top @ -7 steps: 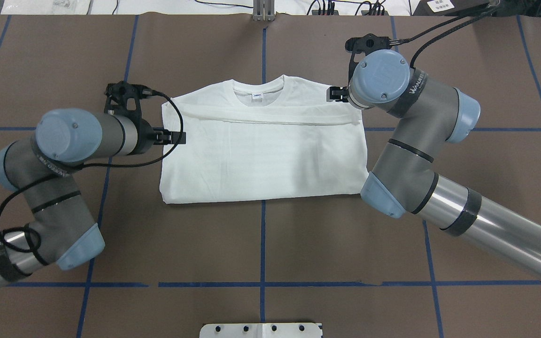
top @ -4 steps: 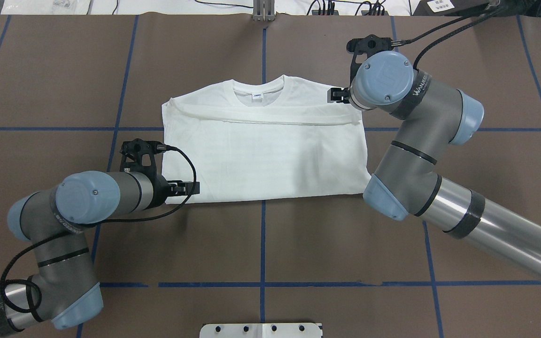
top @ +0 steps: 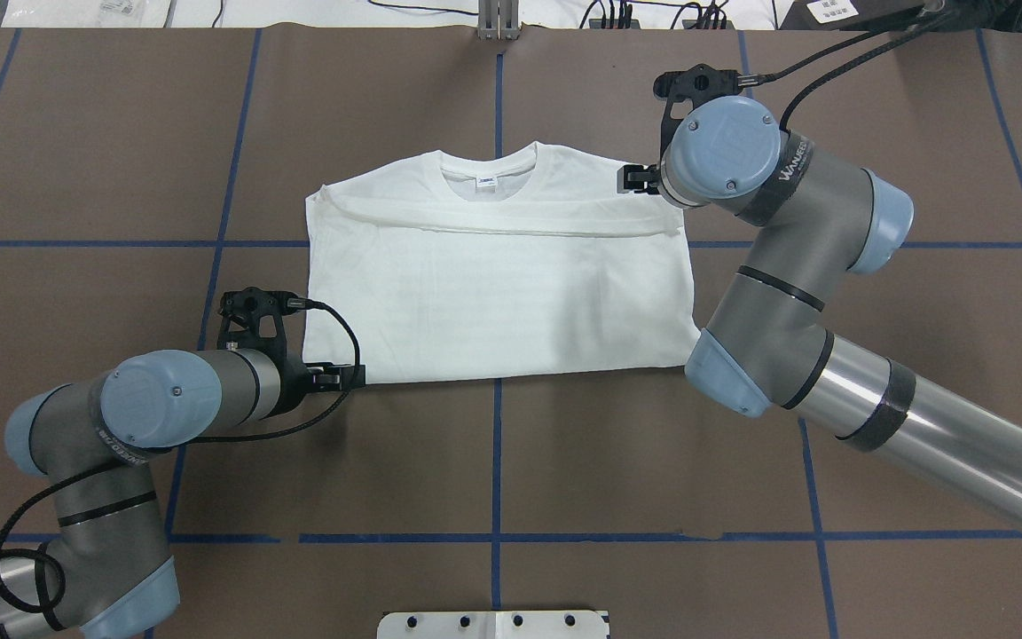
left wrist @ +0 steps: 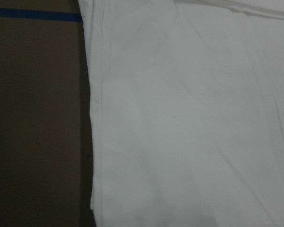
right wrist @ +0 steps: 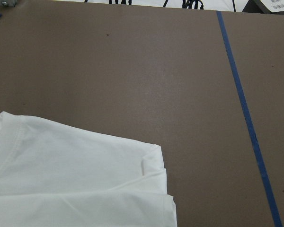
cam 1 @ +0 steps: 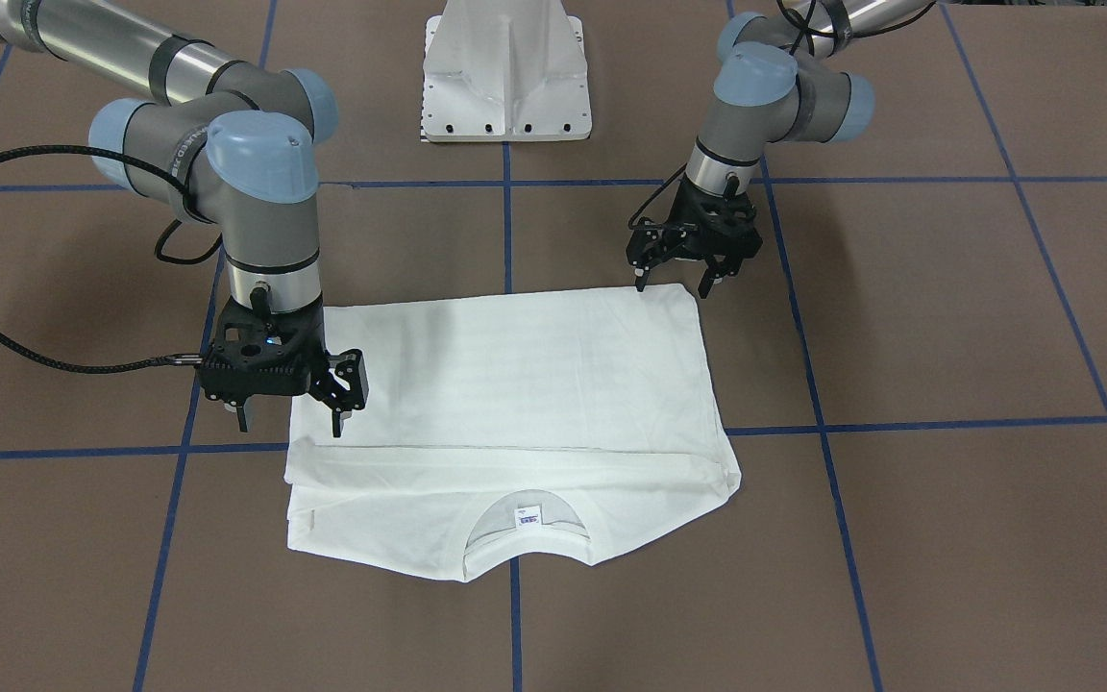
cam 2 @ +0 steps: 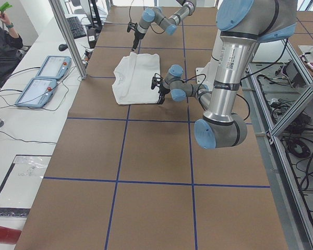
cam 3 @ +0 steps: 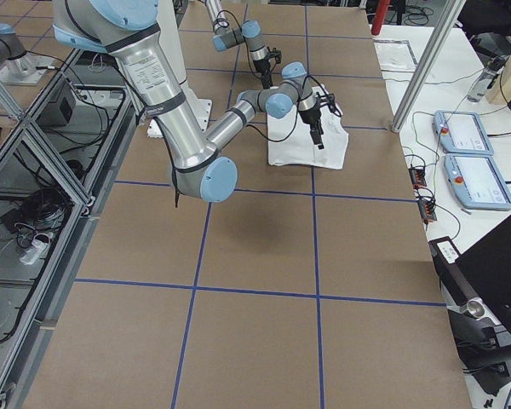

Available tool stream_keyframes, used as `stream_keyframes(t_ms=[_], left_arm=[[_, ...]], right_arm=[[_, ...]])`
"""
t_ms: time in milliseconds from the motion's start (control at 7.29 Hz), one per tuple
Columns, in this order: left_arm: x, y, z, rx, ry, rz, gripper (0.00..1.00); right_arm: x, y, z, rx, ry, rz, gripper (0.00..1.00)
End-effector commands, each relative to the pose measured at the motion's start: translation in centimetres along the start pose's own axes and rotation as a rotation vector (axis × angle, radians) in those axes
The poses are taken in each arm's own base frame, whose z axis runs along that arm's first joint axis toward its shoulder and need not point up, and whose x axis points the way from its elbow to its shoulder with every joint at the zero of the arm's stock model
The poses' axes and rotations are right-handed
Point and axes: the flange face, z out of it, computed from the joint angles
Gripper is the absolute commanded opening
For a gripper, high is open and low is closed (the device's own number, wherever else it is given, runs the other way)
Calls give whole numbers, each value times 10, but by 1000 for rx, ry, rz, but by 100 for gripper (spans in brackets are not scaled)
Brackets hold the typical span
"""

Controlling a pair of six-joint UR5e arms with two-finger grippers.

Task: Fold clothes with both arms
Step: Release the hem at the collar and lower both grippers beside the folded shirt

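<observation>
The left arm (top: 165, 408) reaches in from the near left of the brown table (top: 493, 461). Its left gripper (cam 1: 675, 282) points down at the near left corner of the shirt (top: 493, 293). The 2 fingers stand apart, 1 on each side of that corner, and nothing is clamped between them. Whether the tips touch the cloth cannot be told.

The shirt lies flat in the middle of the table, across a blue tape line (top: 495, 461) that runs from near to far. It is folded into a rough rectangle. The edge of the folded-up lower part lies straight across the chest from left to right. The ribbed collar (top: 487, 169) is at the far edge, with a small label (top: 485, 182) inside the neck.

At the shirt's far right corner, by the shoulder, the right gripper (cam 1: 290, 423) also points down. Its 2 fingers are spread wide, 1 over the cloth and 1 over bare table just past the side edge. It holds nothing. The right arm (top: 830, 390) runs back to the near right.
</observation>
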Motion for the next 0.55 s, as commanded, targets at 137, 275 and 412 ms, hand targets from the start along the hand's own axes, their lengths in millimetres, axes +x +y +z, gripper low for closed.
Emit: stream_keyframes(t_ms=[137, 275, 412], left_arm=[[5, 0, -2, 0, 11, -36, 29], [5, 0, -3, -1, 13, -38, 0], [3, 0, -2, 0, 10, -36, 0]], right_arm=[[0, 0, 0, 3, 2, 1, 100], [0, 0, 0, 3, 2, 1, 100], [0, 0, 0, 3, 2, 1, 100]])
